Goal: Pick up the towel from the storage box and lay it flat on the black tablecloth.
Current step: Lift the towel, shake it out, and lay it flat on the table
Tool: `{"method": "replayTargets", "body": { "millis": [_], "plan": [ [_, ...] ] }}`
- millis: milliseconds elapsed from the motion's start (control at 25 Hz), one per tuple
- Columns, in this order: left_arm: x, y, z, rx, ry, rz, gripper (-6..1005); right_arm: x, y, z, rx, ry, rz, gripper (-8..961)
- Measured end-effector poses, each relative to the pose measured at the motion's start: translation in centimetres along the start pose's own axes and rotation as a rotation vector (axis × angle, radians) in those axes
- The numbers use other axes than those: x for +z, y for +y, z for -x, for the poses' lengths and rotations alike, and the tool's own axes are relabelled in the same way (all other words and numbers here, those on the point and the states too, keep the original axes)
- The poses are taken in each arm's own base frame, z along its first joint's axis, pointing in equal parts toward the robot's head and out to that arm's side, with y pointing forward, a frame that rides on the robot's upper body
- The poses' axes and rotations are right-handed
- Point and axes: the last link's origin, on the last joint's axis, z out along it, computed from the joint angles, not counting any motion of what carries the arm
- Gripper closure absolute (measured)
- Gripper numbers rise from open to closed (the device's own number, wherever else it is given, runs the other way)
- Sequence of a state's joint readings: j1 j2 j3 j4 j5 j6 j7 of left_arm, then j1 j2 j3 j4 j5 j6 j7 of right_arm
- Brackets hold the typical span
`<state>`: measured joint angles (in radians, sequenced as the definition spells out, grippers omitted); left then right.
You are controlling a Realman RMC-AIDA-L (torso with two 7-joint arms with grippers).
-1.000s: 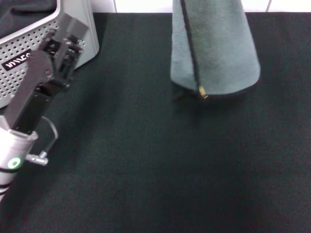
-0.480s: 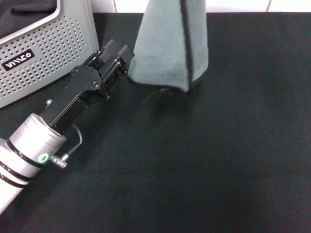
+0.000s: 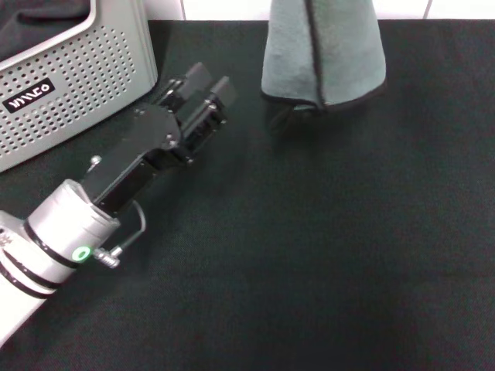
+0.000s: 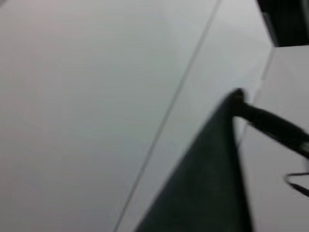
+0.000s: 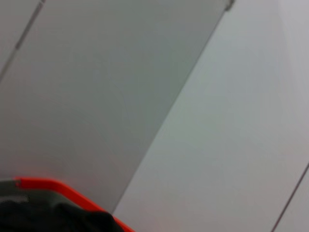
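Note:
The towel (image 3: 325, 50) hangs folded at the top middle of the head view, grey face out, with its black border running down the front. Its top is cut off by the frame and its lower edge hangs at or just above the black tablecloth (image 3: 325, 255). What holds it is out of view. My left gripper (image 3: 209, 79) lies low over the tablecloth, left of the towel's lower edge and apart from it, fingers open and empty. The storage box (image 3: 77, 85) stands at the far left. My right gripper does not show.
A dark cloth (image 3: 39, 15) lies inside the storage box. A white surface (image 3: 232, 8) runs behind the tablecloth's far edge. The right wrist view shows pale panels and a red-rimmed dark object (image 5: 48, 203). The left wrist view shows pale panels and a dark wedge.
My left arm has swung from beside the storage box toward the towel. The hanging towel moved left, then back right, and its lower edge now sits farther back.

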<state>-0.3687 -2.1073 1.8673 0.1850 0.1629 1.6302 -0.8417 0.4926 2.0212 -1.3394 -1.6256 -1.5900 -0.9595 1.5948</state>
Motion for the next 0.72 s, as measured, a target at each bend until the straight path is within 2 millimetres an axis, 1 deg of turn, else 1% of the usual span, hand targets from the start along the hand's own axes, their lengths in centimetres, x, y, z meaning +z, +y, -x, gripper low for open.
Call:
{"method": "replayTargets", "body": {
  "millis": [280, 440, 600, 720],
  "plan": [
    [1.0, 0.4, -0.2, 0.067, 0.012, 0.038, 368, 2.9, 1.0, -1.2, -0.057, 0.066, -0.053, 941],
    [1.5, 0.5, -0.5, 0.106, 0.023, 0.051, 335, 4.5, 1.3, -1.6, -0.077, 0.084, -0.076, 941],
    [2.0, 0.0, -0.5, 0.157, 0.020, 0.020, 317, 6.2, 1.5, -1.7, -0.093, 0.086, -0.109, 942],
    [2.6, -0.5, -0.3, 0.196, 0.004, -0.024, 317, 7.0, 1.6, -1.7, -0.107, 0.089, -0.128, 942]
  ]
}}
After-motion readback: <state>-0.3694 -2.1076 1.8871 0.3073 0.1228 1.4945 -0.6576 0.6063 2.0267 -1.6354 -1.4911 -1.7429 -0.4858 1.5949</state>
